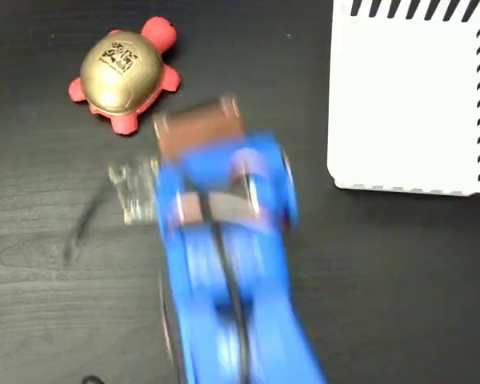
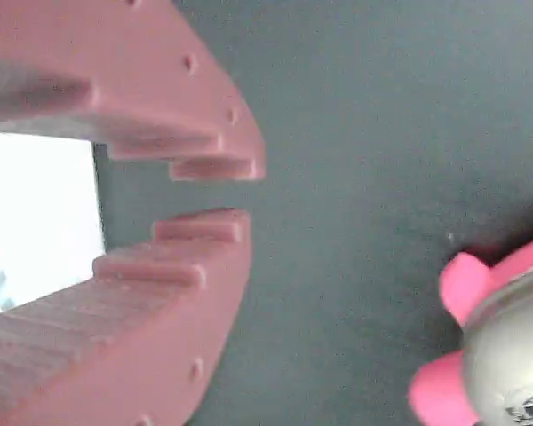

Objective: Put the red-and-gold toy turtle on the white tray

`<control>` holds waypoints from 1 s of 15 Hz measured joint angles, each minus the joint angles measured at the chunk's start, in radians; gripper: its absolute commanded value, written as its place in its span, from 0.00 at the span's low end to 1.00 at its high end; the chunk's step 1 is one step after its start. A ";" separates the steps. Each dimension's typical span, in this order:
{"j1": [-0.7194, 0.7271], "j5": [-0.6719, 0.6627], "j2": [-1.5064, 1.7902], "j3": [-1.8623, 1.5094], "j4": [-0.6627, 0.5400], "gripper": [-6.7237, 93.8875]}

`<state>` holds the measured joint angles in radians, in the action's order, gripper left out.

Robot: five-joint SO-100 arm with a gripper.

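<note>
Sitting on the dark table point(image 1: 384, 280), the red-and-gold toy turtle point(image 1: 125, 72), well to the left of the white tray point(image 1: 408, 104) in the fixed view. Gripper point(image 2: 215, 190) open just a little, holding nothing. Blue arm point(image 1: 224, 272) blurry, between turtle and tray, nearer the turtle.

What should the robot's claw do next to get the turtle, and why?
Probably swing the claw toward the red-and-gold toy turtle and open wider. In the wrist view the fingers hold nothing, with only a small gap between their tips, and the turtle sits off to the side. It still rests on the dark table, apart from the white tray.
</note>
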<state>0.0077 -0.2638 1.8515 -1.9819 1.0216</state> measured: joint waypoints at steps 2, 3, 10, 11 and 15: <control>0.018 -0.095 -0.221 0.267 0.110 0.07; 0.037 -0.118 -0.305 0.388 0.153 0.07; 0.164 -0.265 -0.678 0.940 0.364 0.09; 0.163 -0.288 -0.729 1.006 0.388 0.13; 0.160 -0.362 -0.818 1.161 0.413 0.43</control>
<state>0.1672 -0.6259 1.0339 -0.8207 1.4343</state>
